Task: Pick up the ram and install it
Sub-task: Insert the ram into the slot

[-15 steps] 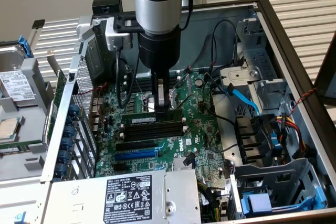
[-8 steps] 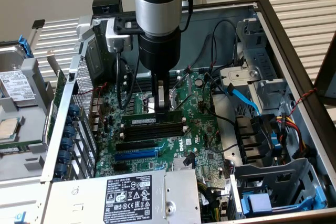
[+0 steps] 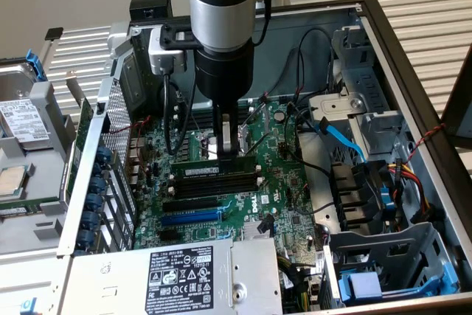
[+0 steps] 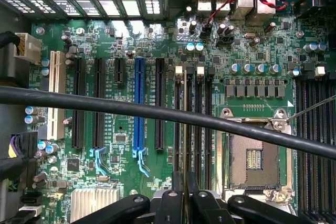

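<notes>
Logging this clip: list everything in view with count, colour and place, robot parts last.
computer case: one, grey metal, open, holding the motherboard and its parts
motherboard: one, green, on the case floor
ram: one, green with a pale label strip, at the black memory slots, under the gripper
memory slots: several, black, side by side next to the ram
blue expansion slot: one, blue, between the memory slots and the power supply
processor socket: one, silver frame, beside the memory slots
power supply: one, silver with a black label, exterior view's bottom
hard drive: one, silver, exterior view's left
blue cable: one, exterior view's right
arm: one, silver and black, above the board
gripper: one, black, shut on the ram
</notes>
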Action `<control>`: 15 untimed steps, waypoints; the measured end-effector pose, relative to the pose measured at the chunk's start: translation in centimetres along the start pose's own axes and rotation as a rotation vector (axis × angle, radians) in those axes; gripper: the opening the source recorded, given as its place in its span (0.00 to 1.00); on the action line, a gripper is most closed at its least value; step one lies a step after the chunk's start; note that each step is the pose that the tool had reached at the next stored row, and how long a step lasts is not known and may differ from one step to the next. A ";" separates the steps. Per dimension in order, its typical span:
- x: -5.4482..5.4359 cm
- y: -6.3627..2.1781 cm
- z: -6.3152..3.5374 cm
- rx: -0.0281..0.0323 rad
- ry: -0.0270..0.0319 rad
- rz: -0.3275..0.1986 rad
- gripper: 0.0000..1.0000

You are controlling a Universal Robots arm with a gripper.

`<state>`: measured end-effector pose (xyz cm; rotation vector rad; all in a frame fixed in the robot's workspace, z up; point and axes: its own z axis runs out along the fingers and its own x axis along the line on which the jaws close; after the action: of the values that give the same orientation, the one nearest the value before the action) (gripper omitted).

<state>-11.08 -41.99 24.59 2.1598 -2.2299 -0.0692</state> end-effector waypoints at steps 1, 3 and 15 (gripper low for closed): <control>0.0 0.00 0.00 0.0000 0.0000 -0.001 0.13; 0.0 0.00 0.00 0.0000 0.0000 -0.002 0.13; 0.0 -0.02 0.31 0.0001 0.0008 -0.002 0.13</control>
<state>-11.08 -42.01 24.28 2.1616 -2.2275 -0.0683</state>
